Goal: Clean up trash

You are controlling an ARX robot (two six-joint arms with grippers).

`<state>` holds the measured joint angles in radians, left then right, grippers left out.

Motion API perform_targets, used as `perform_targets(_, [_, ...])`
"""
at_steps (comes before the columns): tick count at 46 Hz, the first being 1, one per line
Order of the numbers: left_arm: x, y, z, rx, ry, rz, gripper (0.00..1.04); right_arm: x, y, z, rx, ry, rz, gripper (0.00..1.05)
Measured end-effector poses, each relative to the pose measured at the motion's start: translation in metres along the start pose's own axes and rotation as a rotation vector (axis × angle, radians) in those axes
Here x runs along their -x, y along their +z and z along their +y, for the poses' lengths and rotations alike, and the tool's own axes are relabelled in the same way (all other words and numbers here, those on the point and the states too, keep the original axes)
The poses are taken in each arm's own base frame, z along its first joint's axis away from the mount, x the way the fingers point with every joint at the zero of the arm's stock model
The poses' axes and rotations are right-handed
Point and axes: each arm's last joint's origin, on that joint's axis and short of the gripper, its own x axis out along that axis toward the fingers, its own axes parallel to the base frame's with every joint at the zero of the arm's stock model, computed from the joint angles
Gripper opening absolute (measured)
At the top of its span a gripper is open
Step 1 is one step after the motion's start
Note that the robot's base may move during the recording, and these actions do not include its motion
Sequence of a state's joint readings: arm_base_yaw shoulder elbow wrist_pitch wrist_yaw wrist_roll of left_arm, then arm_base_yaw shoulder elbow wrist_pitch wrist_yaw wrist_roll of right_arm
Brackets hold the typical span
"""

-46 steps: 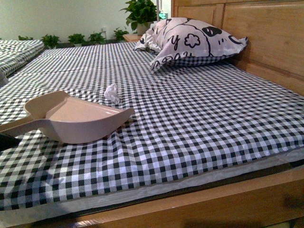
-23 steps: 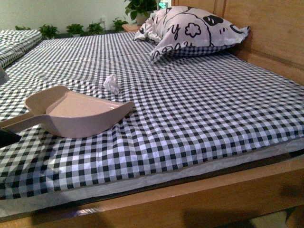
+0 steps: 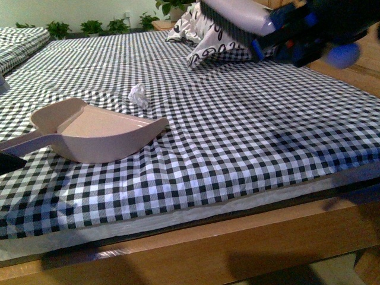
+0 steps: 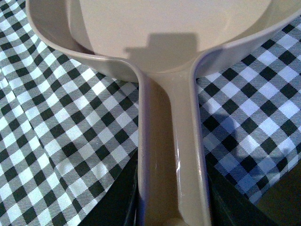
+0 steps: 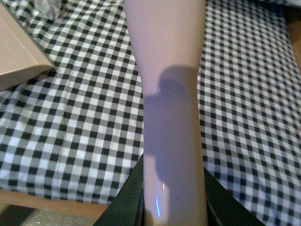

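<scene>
The trash (image 3: 139,95) lay on the checked bed (image 3: 267,130), toward its left front part, just beyond the dustpan (image 3: 98,135) and not touching it. Left gripper (image 4: 173,205) fingers were clamped on the dustpan handle. Right gripper (image 5: 174,207) fingers were clamped on a brush (image 3: 234,15) handle, raised near the pillow (image 3: 205,50).

**Item counts, front view.**
- One pinkish dustpan (image 3: 98,133), left of centre.
- One white wad of trash (image 3: 139,95), just above the dustpan in the frame.
- One printed pillow (image 3: 208,44), top centre, partly hidden.
- One pale-handled brush (image 3: 237,15), top right.
- Two checked bed surfaces: the main sheet (image 3: 249,119) across the middle and a second sheet (image 3: 15,44) at upper left.
- Leafy plants (image 3: 92,26) along the top edge: at least five; the exact number is unclear.

**Wrist views.** Two grippers, one handle in each: left gripper (image 4: 171,207), right gripper (image 5: 174,207).
</scene>
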<state>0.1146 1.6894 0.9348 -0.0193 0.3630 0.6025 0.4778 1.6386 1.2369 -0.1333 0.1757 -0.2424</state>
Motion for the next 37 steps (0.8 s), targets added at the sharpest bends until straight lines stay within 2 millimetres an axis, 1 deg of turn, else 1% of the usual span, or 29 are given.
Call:
perform_targets(2, [0.0, 0.0, 0.0, 0.0, 0.0, -0.001, 0.27, -0.021, 0.004, 0.002, 0.028, -0.004, 0.03, 0.19])
perform_targets(3, [0.0, 0.0, 0.0, 0.0, 0.0, -0.001, 0.27, -0.027, 0.005, 0.003, 0.034, -0.006, 0.039, 0.19])
perform_targets(4, [0.0, 0.0, 0.0, 0.0, -0.001, 0.0, 0.27, -0.037, 0.007, 0.004, 0.041, -0.004, 0.055, 0.19])
perform_targets(5, [0.0, 0.0, 0.0, 0.0, 0.0, -0.001, 0.27, -0.052, 0.01, 0.006, 0.047, 0.0, 0.077, 0.19])
perform_targets(9, [0.0, 0.0, 0.0, 0.0, 0.0, -0.001, 0.27, -0.089, 0.014, 0.012, 0.06, 0.018, 0.145, 0.19])
perform_targets(12, [0.0, 0.0, 0.0, 0.0, 0.0, -0.001, 0.27, -0.105, 0.017, 0.015, 0.056, 0.026, 0.172, 0.19])
perform_targets(17, [0.0, 0.0, 0.0, 0.0, -0.001, 0.0, 0.27, -0.139, 0.026, 0.024, 0.021, 0.048, 0.208, 0.19])
perform_targets(25, [0.0, 0.0, 0.0, -0.001, 0.0, -0.001, 0.27, -0.17, 0.043, 0.038, -0.004, 0.081, 0.206, 0.19])
perform_targets(32, [0.0, 0.0, 0.0, -0.001, 0.0, -0.001, 0.27, -0.183, 0.047, 0.048, 0.004, 0.102, 0.218, 0.19])
perform_targets(37, [0.0, 0.0, 0.0, -0.001, 0.0, -0.001, 0.27, -0.192, 0.044, 0.058, 0.024, 0.114, 0.243, 0.19])
